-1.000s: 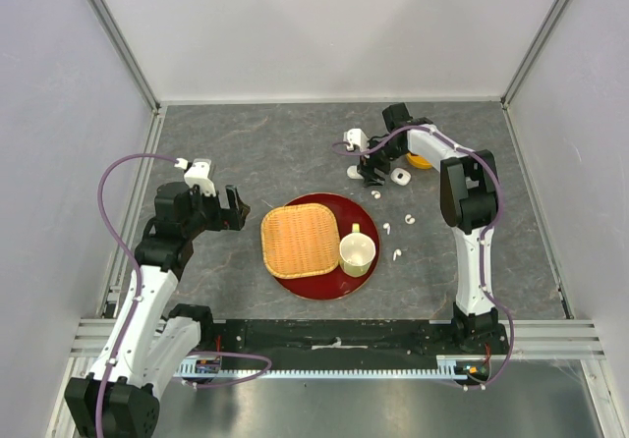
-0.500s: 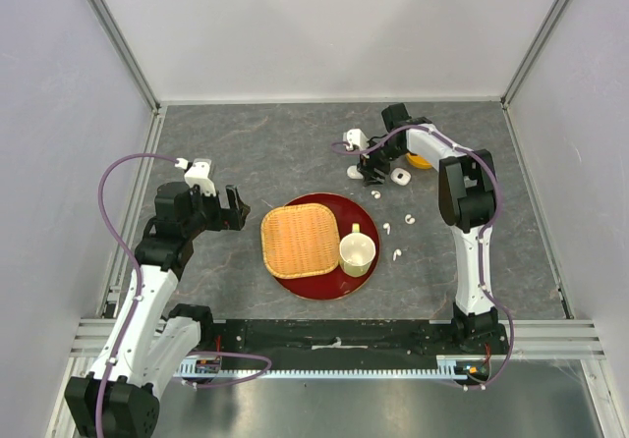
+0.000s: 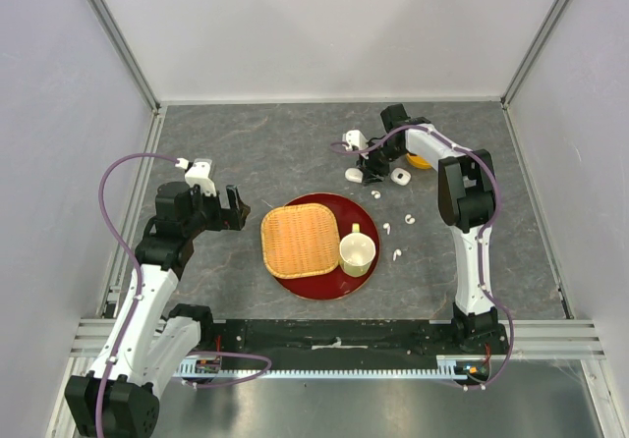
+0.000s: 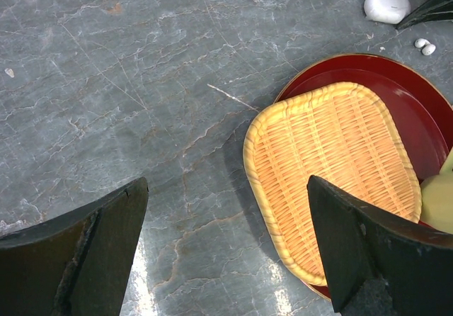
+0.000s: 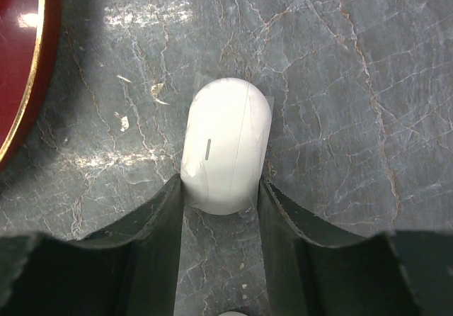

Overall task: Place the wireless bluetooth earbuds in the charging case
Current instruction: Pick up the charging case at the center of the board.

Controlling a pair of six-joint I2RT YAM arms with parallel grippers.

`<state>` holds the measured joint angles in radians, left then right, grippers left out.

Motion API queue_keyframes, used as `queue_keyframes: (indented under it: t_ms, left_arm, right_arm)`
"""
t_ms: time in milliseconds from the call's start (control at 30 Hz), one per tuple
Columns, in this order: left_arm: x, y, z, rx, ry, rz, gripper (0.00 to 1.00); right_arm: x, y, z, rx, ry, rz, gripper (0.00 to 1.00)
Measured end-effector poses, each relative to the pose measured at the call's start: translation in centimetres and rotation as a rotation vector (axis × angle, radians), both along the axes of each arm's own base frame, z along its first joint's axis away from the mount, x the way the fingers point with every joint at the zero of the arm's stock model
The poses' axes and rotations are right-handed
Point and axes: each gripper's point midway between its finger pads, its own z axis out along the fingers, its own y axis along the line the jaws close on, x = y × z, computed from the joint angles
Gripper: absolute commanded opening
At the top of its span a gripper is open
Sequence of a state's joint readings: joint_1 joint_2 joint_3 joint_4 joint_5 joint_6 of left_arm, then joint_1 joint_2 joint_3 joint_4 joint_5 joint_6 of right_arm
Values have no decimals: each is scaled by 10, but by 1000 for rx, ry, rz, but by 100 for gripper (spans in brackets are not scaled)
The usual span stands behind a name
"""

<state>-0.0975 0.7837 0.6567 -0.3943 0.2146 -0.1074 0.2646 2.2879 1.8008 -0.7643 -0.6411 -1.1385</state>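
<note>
A closed white charging case point(image 5: 226, 146) lies on the grey table, slightly right of centre point(image 3: 351, 175). My right gripper point(image 5: 220, 183) is shut on its near end, one finger pressed on each side; it reaches down beside it point(image 3: 366, 171). A second white case point(image 3: 400, 176) lies open just right of it. Several tiny white earbuds point(image 3: 387, 228) are scattered on the table to the right of the red tray. Two of the earbuds point(image 4: 425, 45) show near the closed case point(image 4: 386, 6). My left gripper point(image 4: 226, 188) point(image 3: 224, 212) hangs open over bare table, left of the basket.
A round red tray point(image 3: 324, 289) holds a woven yellow basket point(image 3: 299, 239) and a cream cup point(image 3: 357, 251). A yellow object point(image 3: 421, 160) lies behind the open case. The tray's rim point(image 5: 18, 61) is close on the left of the right gripper.
The right gripper's fingers have closed in onto the sides of the closed case, and the case has shifted slightly left. The left arm has not moved.
</note>
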Motion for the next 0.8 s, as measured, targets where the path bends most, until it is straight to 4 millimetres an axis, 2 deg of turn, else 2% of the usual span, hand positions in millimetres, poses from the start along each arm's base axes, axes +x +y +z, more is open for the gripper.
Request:
queue_keyframes:
  t_ms: [200,400,533,633,800]
  left_arm:
    - [0,0,0,-1,0,-2,100]
    - [0,-1,0,-2,1,-3,100]
    - [-1,-1,3,-5,-10,-6,100]
    - [-3,-2,9,-15,-29,-3,100]
    - [-5,-11,18,-75,-33,-26,100]
  right_arm:
    - [0,0,0,8,4,-31,0]
    - [-1,0,2,30,-13,-103,0]
    - [-10,0,9,58,-39,-150,0]
    - [-12,1,26,87,-86,-172,0]
    - [-9,7,81,158,-220,-194,0]
